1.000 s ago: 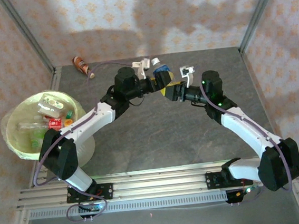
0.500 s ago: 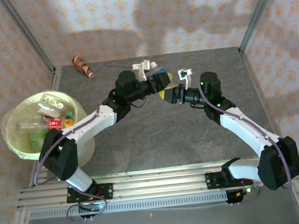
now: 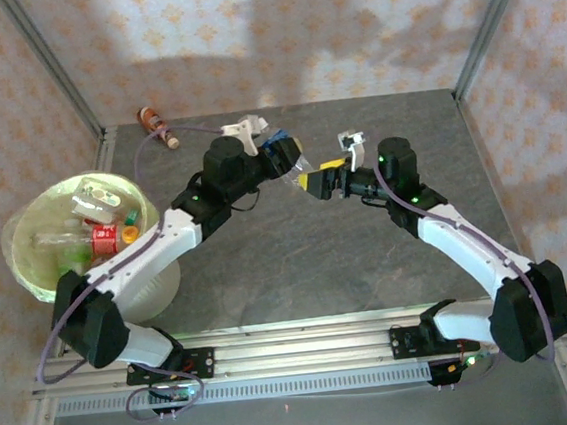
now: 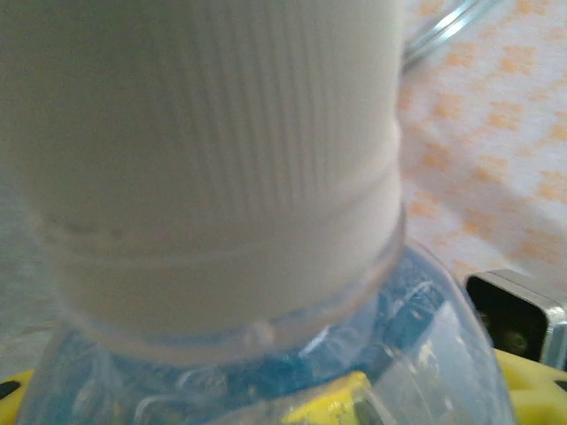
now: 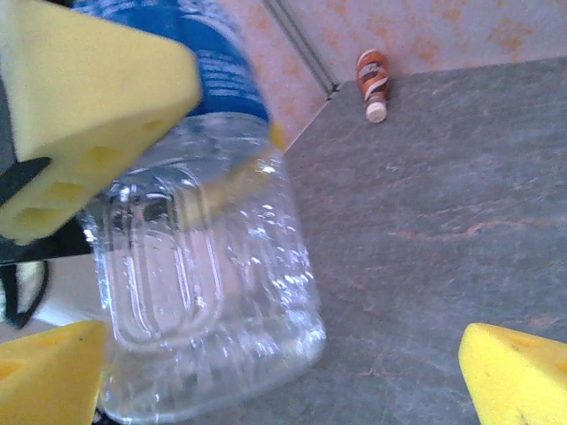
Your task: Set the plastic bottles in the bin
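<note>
Bottle with the blue label point(image 3: 286, 158), clear and with a white cap point(image 4: 221, 168), held in the air above the table point(image 3: 298, 261), well to the right of the bin point(image 3: 11, 249) and slightly farther back than it. Its long axis runs roughly level. The cap points back toward the left arm's wrist and toward the bin's side. The clear ribbed base point(image 5: 208, 292) points away from the bin, toward the right gripper point(image 3: 322, 177).

The left gripper point(image 3: 276, 153) is clamped on the bottle with the blue label near its neck. One of its yellow pads point(image 5: 80, 115) presses on the labelled shoulder, seen from the right wrist. The cap is large and blurred in the left wrist view, with the blue label point(image 4: 390, 310) just beneath it.

The right gripper, on the side of the bottle away from the bin, has its jaws spread wide. One yellow finger point(image 5: 518, 376) stands well clear of the base, and the other point(image 5: 44, 372) is just beside it. Whether that one touches cannot be told.

A brown bottle point(image 3: 155, 125) lies on the table behind the bin, close to the back wall, with its pale cap point(image 5: 377, 112) pointing toward the near side.

Several bottles point(image 3: 95, 236) lie inside the bin.
</note>
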### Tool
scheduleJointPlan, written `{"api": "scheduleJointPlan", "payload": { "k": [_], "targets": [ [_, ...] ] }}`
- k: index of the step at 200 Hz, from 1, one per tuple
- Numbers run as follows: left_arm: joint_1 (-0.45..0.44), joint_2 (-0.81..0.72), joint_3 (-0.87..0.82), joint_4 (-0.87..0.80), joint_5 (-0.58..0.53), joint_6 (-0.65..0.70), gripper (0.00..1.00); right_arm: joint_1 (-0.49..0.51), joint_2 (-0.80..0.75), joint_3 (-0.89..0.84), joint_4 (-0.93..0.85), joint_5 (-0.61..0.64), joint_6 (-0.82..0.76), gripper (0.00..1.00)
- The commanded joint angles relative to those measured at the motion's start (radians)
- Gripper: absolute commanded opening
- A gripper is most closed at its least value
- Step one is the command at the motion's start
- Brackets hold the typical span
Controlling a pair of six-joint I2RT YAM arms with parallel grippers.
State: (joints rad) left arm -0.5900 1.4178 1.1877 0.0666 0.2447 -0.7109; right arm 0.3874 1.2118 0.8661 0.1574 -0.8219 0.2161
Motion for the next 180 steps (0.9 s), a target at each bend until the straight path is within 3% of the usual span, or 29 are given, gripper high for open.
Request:
{"api": "scheduleJointPlan", "payload": {
  "k": [1,55,92,113,135,156,180],
  "targets": [
    [0.007,-0.12,0.086,-0.26,-0.252,0.124,0.57,-0.006,-0.023,0.036,-0.094,0.295,-0.061,0.99],
    [0.006,-0.23,0.317,-0.8,-0.673,0.245,0.56,-0.007,0.1,0.09,-0.185,0.598,0.058,0.99],
    [0.009,-0.228,0.492,-1.131,-1.06,0.244,0.56,-0.006,0.155,0.138,-0.202,0.589,0.081,0.99],
    [0.067,-0.229,0.568,-1.313,-1.261,0.188,0.56,-0.007,0.163,0.149,-0.202,0.586,0.08,0.99],
    [0.237,-0.277,0.537,-1.356,-1.254,0.189,0.56,-0.006,0.171,0.154,-0.2,0.592,0.074,0.99],
    [0.406,-0.347,0.464,-1.308,-1.145,0.224,0.56,-0.006,0.178,0.166,-0.202,0.585,0.067,0.99],
    [0.542,-0.387,0.428,-1.331,-1.035,0.197,0.57,-0.006,0.188,0.186,-0.211,0.575,0.056,0.99]
  ]
}}
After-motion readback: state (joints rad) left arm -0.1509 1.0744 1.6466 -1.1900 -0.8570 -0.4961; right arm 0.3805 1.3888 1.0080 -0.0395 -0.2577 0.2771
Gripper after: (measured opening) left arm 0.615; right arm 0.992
